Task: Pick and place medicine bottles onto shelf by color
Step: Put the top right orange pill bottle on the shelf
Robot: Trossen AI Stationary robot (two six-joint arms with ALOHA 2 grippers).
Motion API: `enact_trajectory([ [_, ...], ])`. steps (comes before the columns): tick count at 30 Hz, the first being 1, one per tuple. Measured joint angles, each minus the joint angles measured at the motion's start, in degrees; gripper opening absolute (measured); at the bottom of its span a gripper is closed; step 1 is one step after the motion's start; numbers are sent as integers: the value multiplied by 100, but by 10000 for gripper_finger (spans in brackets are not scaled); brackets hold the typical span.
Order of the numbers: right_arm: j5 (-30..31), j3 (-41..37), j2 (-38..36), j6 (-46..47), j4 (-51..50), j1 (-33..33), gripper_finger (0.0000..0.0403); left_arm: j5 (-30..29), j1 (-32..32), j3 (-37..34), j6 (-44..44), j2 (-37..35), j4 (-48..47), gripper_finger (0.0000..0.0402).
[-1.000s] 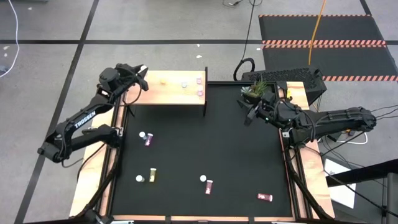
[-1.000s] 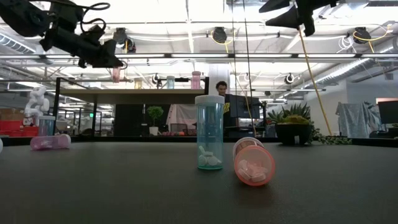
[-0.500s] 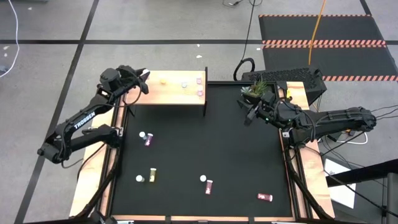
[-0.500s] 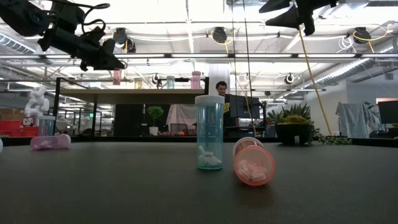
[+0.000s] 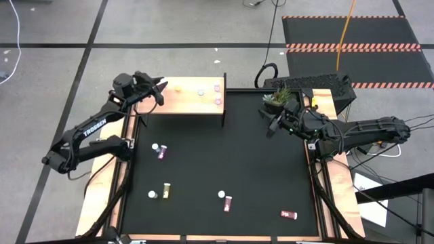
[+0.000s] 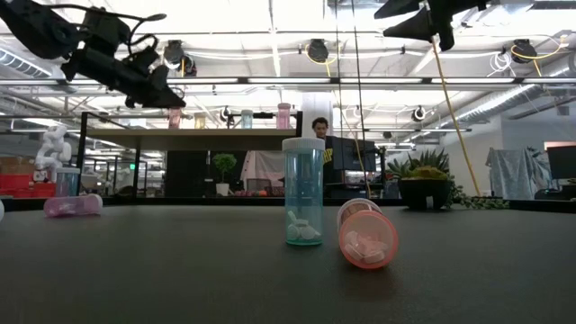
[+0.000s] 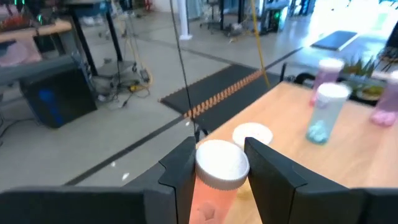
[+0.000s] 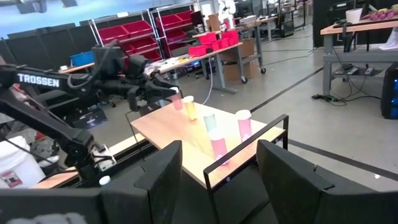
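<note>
My left gripper (image 7: 216,167) is clenched on a red-orange medicine bottle (image 7: 214,180), held above the far-left end of the shelf (image 5: 193,102), near the yellow bottle (image 5: 178,86). I should lower it upright onto bare board beside that one before letting go. My right gripper (image 5: 271,122) waits released at the right. Since the earlier frame my left gripper has edged right over the shelf.

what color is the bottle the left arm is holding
Red-orange body, white cap; the bottle shows best in the left wrist view.
</note>
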Motion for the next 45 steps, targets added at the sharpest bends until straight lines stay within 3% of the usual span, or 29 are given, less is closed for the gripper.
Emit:
enact_trajectory([
  [20, -20, 1, -2, 67, -117, 2, 203, -37, 664, 0, 76, 323, -26, 131],
  [35, -20, 1, -2, 70, -115, 2, 203, 1, 686, 2, -165, 318, -153, 134],
  [45, -22, 1, -2, 155, -112, 2, 203, -158, 681, -2, -268, 319, -282, 209],
])
